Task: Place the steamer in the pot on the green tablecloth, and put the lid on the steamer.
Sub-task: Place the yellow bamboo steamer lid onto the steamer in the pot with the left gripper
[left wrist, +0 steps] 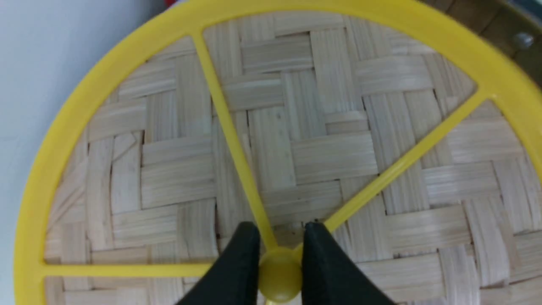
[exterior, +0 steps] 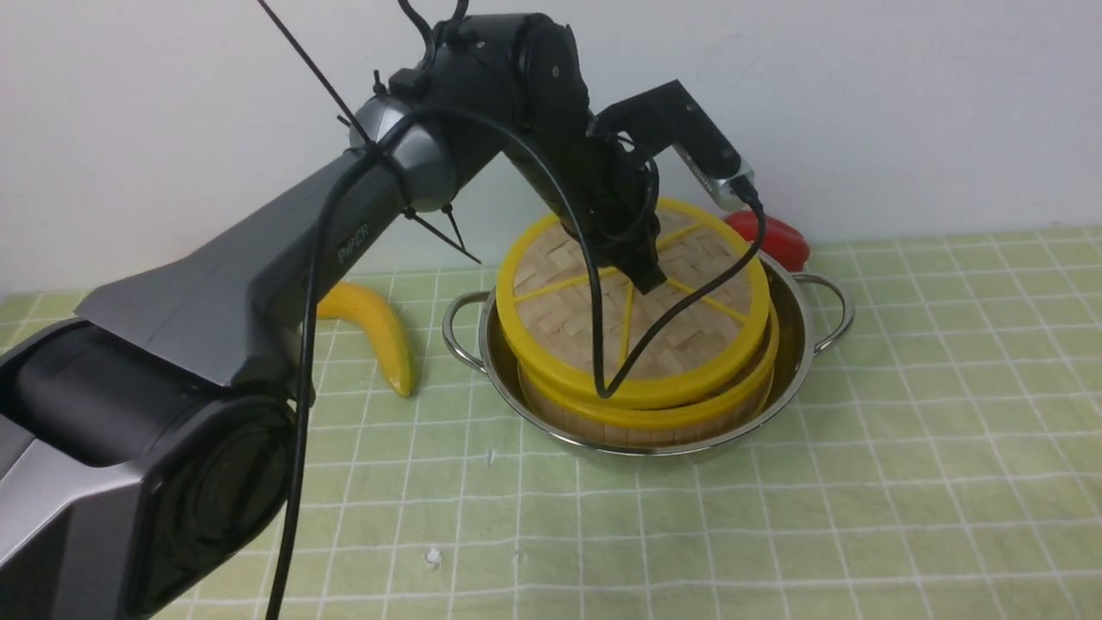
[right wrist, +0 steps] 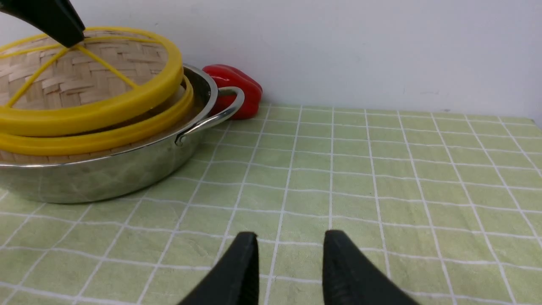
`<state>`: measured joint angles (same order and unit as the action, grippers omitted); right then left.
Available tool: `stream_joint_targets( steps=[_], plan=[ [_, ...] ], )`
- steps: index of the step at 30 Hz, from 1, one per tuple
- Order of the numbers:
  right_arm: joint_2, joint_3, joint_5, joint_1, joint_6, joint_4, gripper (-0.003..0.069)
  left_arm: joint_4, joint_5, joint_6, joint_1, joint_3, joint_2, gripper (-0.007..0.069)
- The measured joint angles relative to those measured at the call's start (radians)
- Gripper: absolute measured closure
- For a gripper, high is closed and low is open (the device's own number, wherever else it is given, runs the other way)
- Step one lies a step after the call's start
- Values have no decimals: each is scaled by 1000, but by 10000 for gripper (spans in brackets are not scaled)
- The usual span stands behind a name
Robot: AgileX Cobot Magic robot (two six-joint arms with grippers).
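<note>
L to R, front view: banana lies on the green tablecloth, left of the pot and apart from it. The pot stands mid-scene on the cloth-covered table w/ the steamer inside it. Left pincer is clenched on the centre knob of the lid, and the lid hangs just over the steamer. Can't tell if its near edge touches the steamer rim. Red pepper sits behind the pot, by its right handle. Right pincer is off to the right, low over bare cloth, jaws apart, nothing in them.

Risks, my read:
- Lid looks shifted a bit left of the steamer. Let go here, the left edge may overhang & the lid sit cocked.
- Knob is small & round, so a pinch that narrow could let the lid swing or slip out.
- Black cable drapes across the lid and could drag on it when the arm pulls away.
- Pressing down w/ one edge first could tip the steamer or shove the pot toward the pepper.

Orientation: lid has its woven face & spokes up but is tilted. The far edge (pepper side) is higher than the near edge, so the face leans toward the robot. It's a round disc, so no long axis; the centre line thru the knob leans off vertical. Wants levelling before release.
</note>
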<state>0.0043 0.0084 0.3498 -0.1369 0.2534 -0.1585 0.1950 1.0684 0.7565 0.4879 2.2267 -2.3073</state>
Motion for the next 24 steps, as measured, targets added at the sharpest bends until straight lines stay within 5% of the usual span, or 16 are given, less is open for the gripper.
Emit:
stream_joint_targets(
  steps=[24],
  plan=[
    [0,0,0,0,0,3,419,36,-28,10,2,1,-39,510]
  ],
)
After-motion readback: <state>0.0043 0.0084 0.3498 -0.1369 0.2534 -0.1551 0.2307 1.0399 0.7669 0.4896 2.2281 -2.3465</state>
